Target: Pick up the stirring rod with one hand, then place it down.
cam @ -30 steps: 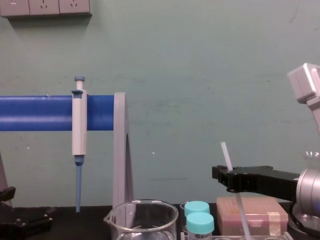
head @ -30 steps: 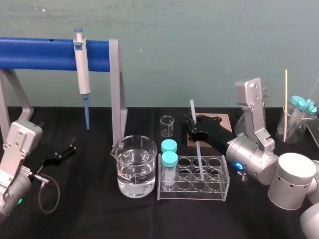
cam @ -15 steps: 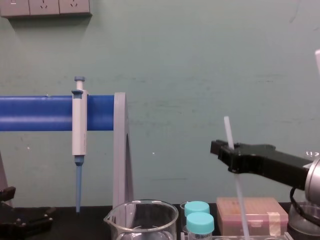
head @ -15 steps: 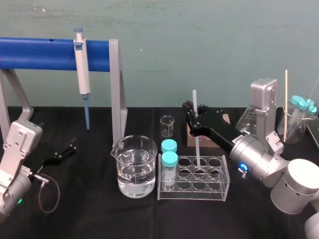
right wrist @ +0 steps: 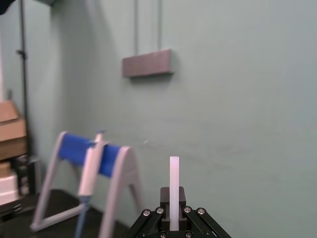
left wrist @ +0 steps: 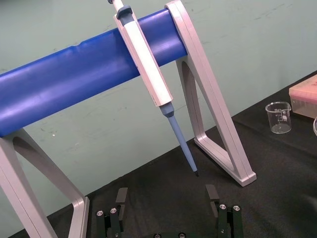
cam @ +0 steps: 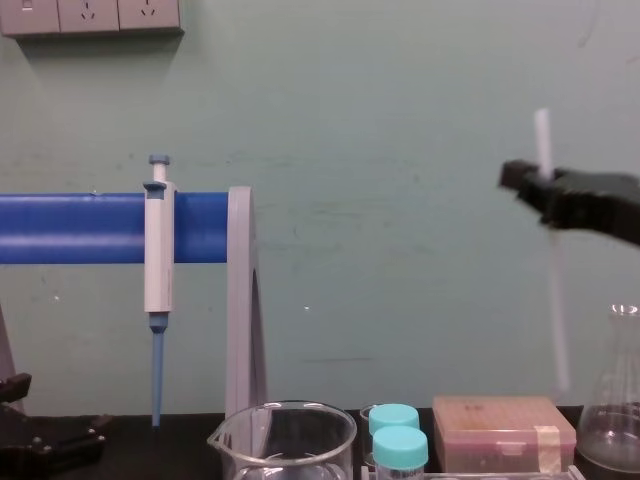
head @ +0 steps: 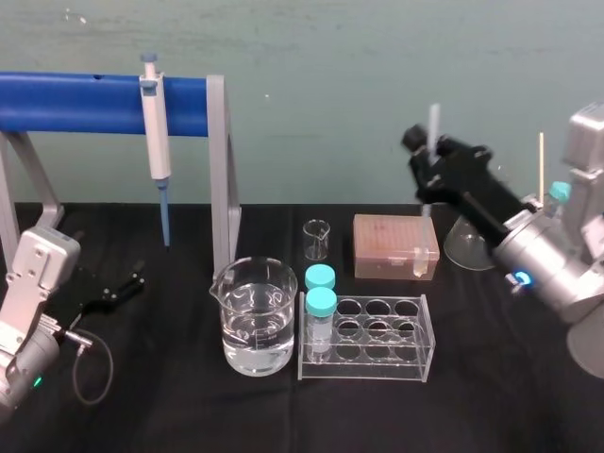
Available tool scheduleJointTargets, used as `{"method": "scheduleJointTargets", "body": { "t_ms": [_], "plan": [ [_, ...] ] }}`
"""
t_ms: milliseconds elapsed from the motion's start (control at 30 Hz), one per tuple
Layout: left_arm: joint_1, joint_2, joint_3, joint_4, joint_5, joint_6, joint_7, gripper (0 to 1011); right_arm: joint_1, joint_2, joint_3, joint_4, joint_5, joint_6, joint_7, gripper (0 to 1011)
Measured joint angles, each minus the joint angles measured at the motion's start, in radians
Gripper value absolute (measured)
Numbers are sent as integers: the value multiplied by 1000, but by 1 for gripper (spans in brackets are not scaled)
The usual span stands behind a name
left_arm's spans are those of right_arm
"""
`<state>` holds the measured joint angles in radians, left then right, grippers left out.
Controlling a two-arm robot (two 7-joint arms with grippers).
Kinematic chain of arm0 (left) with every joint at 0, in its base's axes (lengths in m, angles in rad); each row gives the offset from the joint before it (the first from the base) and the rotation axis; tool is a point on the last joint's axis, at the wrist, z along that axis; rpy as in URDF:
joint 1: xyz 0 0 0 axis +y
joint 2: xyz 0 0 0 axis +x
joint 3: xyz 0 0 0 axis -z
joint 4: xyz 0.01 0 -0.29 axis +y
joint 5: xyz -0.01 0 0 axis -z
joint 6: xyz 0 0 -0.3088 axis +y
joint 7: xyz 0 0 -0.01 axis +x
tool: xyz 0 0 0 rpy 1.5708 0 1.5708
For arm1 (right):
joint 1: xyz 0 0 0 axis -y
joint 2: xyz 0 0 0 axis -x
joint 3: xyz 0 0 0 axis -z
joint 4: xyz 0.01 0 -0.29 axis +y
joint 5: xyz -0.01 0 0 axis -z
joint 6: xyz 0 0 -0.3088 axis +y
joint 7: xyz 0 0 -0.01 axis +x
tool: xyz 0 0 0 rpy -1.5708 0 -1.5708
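Note:
My right gripper (head: 427, 160) is shut on the stirring rod (head: 433, 121), a thin white translucent rod held upright high above the table, over the pink box. In the chest view the stirring rod (cam: 553, 290) hangs well below the black gripper (cam: 545, 188), its lower end above the box. In the right wrist view the rod's flat top (right wrist: 174, 183) sticks up from the shut fingers (right wrist: 173, 218). My left gripper (head: 121, 287) rests low at the far left of the table, its fingers (left wrist: 166, 203) spread open and empty.
A clear tube rack (head: 415, 363) with two teal-capped tubes stands mid-table, beside a water-filled beaker (head: 255, 316). Behind are a small beaker (head: 317, 239) and a pink tip box (head: 394, 245). A pipette (head: 157, 142) hangs on the blue stand. A flask (head: 467, 241) sits at right.
The right gripper has lifted the rod out of the rack, rising and swinging to the right. The left arm has not moved.

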<state>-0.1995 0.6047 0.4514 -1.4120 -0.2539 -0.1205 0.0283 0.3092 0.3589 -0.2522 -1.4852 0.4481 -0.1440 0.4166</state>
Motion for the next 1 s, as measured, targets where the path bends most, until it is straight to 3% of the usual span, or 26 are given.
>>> {"method": "scheduleJointTargets", "body": {
  "t_ms": [367, 1000],
  "plan": [
    [0, 0, 0, 0, 0, 0, 0, 1000, -12, 8, 90, -1, -36, -10, -78, 66],
    [0, 0, 0, 0, 0, 0, 0, 1000, -23, -16, 104, -3, -63, 12, -70, 66]
  ]
}}
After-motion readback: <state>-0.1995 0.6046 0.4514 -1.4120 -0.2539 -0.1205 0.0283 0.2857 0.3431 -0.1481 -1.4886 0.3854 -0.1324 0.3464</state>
